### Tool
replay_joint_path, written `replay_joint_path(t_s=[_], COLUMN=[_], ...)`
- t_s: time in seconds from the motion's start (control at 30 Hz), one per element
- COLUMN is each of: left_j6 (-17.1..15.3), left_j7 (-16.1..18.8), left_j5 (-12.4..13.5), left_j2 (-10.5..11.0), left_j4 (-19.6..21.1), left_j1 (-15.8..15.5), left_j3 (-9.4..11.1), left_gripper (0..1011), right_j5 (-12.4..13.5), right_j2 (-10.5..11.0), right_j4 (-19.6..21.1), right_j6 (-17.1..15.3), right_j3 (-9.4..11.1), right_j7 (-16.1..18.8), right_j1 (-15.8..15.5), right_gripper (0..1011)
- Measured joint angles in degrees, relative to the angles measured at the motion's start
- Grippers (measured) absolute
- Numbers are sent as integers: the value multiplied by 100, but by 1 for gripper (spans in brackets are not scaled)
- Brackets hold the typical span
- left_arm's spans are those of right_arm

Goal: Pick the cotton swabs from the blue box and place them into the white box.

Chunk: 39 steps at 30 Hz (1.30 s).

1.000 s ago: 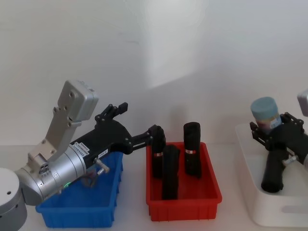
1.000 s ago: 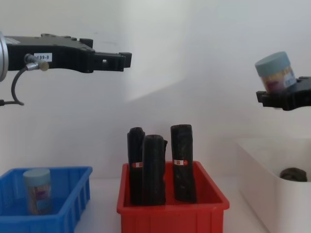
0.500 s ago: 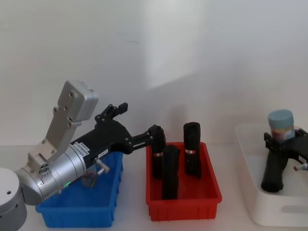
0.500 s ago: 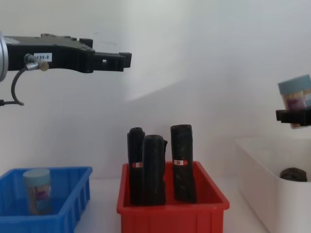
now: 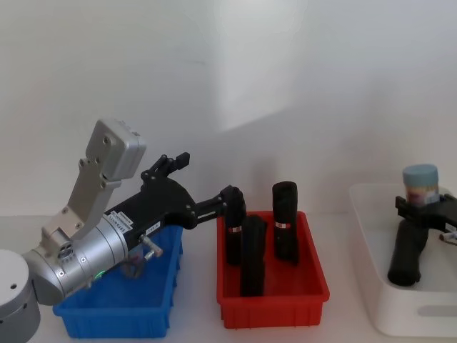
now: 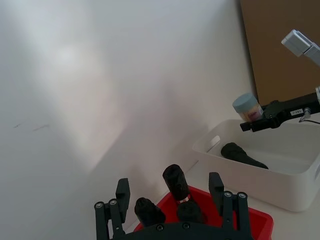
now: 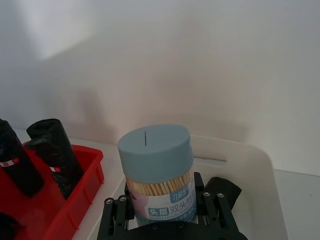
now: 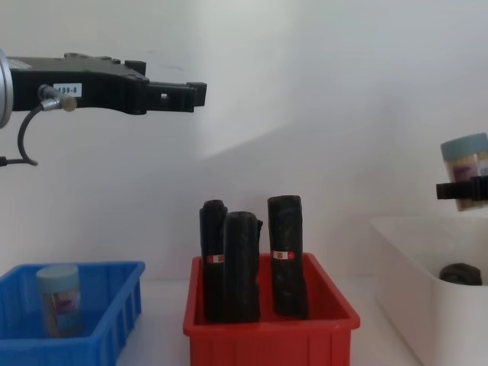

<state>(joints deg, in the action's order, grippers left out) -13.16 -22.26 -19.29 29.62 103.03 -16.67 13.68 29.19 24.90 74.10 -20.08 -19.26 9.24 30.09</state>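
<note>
Right gripper: you had it pinching one tub of cotton swabs upright, raised above the white box at the far right of the worktop; the blue lid stood clear of the box rim.

White box: it held a black roll lying on its floor.

Left gripper: you held it high over the gap between the blue box and the red bin, fingers spread and pinching nothing.

Blue box: at the left, it held a second tub standing upright.

Red bin: in the middle, it held three black rolls with red-white bands, all upright.
</note>
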Motion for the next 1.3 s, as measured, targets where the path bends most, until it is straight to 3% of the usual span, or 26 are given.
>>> replay_joint_path(t_s=[0.43,0.87,1.3], left_j6=[0,0,0], left_j7=[0,0,0], left_j5=[0,0,0], left_j2=[0,0,0], left_j4=[0,0,0], left_j1=[0,0,0], left_j3=[0,0,0], left_gripper=[1003,1003,1003], right_j5=[47,65,72], right_j2=[-80,-107,-115], right_j4=[-319,-431,-469], right_j6=[-204,-270,-295], right_j3=[50,66,74], right_j7=[81,110,119], right_j1=[216,291,318], right_gripper=[653,997,1002])
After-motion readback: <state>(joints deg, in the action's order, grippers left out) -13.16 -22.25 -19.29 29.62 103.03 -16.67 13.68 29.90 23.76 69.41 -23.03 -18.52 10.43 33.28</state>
